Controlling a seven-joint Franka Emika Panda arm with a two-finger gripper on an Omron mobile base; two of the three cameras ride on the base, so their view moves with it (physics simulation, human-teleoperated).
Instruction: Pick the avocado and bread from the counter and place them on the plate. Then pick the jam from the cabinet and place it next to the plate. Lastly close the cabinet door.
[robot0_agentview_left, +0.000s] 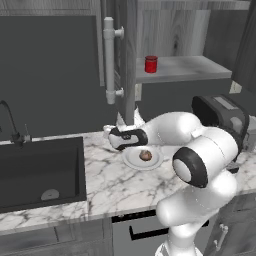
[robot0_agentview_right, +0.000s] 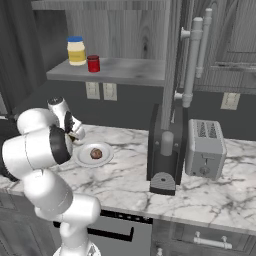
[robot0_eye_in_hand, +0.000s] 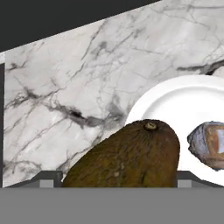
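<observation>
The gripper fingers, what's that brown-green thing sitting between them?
It's the avocado. In the hand view it sits between the two fingertips of the gripper, over the plate rim, with the bread beside it.

The white arm (robot0_agentview_left: 200, 165) bends forward and down over the counter's back edge. Its gripper (robot0_eye_in_hand: 118, 175) is spread wide around the avocado (robot0_eye_in_hand: 131, 155).

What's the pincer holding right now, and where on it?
The avocado, gripped across its wide middle between the two fingertips; its stem end points away from the hand, over the plate rim beside the bread.
</observation>
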